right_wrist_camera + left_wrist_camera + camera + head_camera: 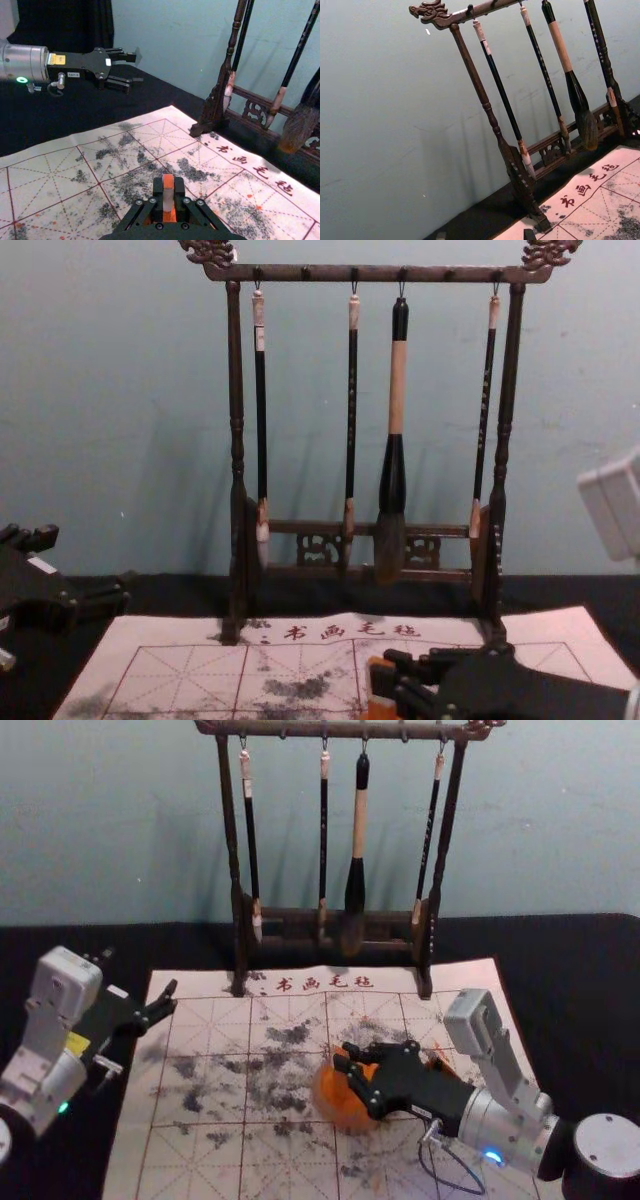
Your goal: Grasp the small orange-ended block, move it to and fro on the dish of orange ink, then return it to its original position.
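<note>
My right gripper reaches in over the round dish of orange ink. In the right wrist view the right gripper is shut on the block, pale in the middle with an orange top; orange shows below it. The chest view has the right gripper at the lower right beside orange surfaces. Whether block and dish touch is unclear. My left gripper is parked at the left, fingers apart; the left wrist view shows the left gripper at the bottom edge.
A dark wooden rack with several hanging brushes stands behind the gridded, ink-stained felt mat. Another orange patch shows behind the right gripper. Dark cloth surrounds the mat.
</note>
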Robot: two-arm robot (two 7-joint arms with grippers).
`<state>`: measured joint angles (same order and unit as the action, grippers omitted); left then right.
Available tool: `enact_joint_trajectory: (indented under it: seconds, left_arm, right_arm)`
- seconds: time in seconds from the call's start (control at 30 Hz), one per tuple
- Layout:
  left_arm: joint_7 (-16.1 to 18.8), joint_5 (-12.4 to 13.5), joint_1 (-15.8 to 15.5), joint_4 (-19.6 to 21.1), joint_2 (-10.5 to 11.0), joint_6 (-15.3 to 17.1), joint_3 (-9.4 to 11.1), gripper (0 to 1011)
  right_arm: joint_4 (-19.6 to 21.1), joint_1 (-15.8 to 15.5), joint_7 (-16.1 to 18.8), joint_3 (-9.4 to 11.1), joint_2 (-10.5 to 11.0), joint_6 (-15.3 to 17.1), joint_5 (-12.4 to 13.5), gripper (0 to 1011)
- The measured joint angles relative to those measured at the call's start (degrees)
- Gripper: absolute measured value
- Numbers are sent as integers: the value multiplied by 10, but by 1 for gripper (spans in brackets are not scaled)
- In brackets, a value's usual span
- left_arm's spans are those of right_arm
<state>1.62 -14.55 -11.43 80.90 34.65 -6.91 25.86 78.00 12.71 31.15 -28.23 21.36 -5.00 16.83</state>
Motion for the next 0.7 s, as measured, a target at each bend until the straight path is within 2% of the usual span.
enact_joint_trajectory:
  seconds: [0.37,0.7]
  left_arm:
    - [0,0,0,0,0,0,0,1001]
    - [0,0,0,0,0,0,0,1002]
  right_arm:
    - [-21,16,-6,-4,-9,-3,-9,81]
    - [-29,21,-13,4,-9,-4,-13,81]
